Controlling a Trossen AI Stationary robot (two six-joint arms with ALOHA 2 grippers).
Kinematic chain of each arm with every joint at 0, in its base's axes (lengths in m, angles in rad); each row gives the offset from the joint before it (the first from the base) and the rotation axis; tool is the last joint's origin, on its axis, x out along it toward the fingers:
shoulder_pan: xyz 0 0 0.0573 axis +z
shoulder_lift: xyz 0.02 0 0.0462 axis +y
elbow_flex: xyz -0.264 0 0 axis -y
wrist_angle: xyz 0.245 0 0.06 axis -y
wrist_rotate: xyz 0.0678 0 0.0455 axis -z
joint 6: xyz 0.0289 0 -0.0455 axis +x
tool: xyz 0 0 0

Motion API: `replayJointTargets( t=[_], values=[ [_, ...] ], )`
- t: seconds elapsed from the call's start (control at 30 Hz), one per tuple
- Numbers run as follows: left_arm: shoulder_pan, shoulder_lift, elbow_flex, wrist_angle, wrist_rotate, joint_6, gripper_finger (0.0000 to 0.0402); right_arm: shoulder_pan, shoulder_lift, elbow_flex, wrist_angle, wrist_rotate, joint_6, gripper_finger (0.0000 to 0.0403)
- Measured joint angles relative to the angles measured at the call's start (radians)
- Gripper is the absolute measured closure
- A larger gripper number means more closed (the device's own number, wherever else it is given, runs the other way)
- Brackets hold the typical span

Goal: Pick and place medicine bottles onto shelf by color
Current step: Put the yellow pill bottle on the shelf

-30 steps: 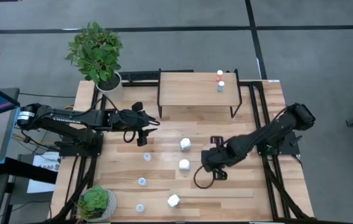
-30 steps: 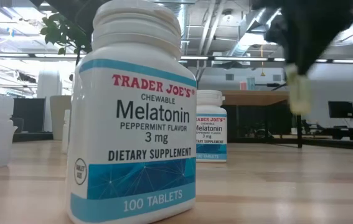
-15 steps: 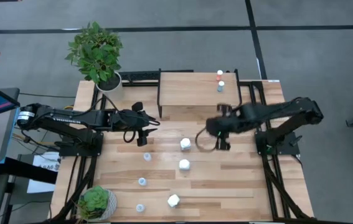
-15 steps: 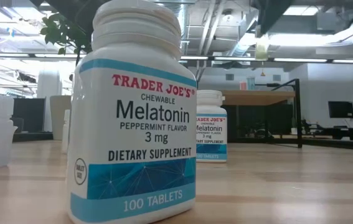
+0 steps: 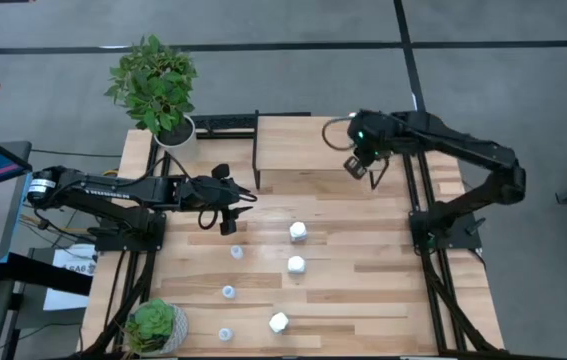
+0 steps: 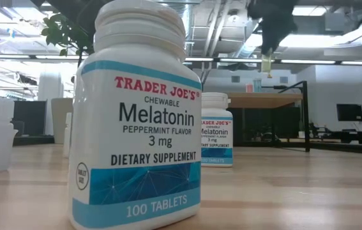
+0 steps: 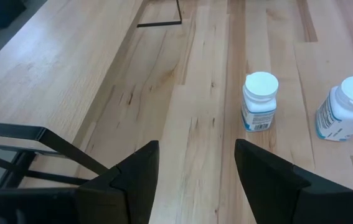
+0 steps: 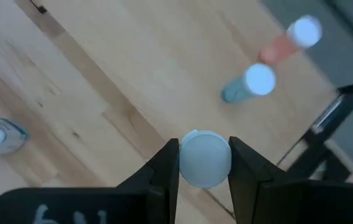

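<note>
Bottle (image 8: 205, 158), small, round pale cap, clamped in my right claw (image 8: 205, 163) over the shelf's (image 5: 303, 140) right end; left claw (image 7: 196, 163) spread, nothing in it.

I see three white Melatonin bottles (image 5: 298, 232) on the counter (image 5: 383, 290), all upright, with three small pale bluish bottles (image 5: 236, 252) beside them. A pale-capped bottle (image 8: 205, 158) sits clamped in my right tool (image 8: 203, 163), above the light-wood shelf (image 5: 303, 145), where two small capped bottles (image 8: 251, 84) stand.
</note>
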Motion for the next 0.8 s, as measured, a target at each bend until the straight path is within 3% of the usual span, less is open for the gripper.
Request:
replayJointTargets(
  t=[0.1, 0.23, 0.57, 0.8],
  values=[
    [0.000, 0.000, 0.000, 0.000, 0.000, 0.000, 0.0203, -0.068, 0.038, 0.000, 0.001, -0.071, 0.001, 0.0295],
    [0.000, 0.000, 0.000, 0.000, 0.000, -0.001, 0.0203, -0.112, 0.090, 0.000, 0.008, -0.086, -0.003, 0.0295],
    [0.000, 0.000, 0.000, 0.000, 0.000, -0.002, 0.0203, -0.127, 0.114, 0.000, 0.031, -0.096, -0.008, 0.0295],
    [0.000, 0.000, 0.000, 0.000, 0.000, -0.004, 0.0203, -0.147, 0.114, 0.000, 0.032, -0.162, -0.057, 0.0294]
  ],
)
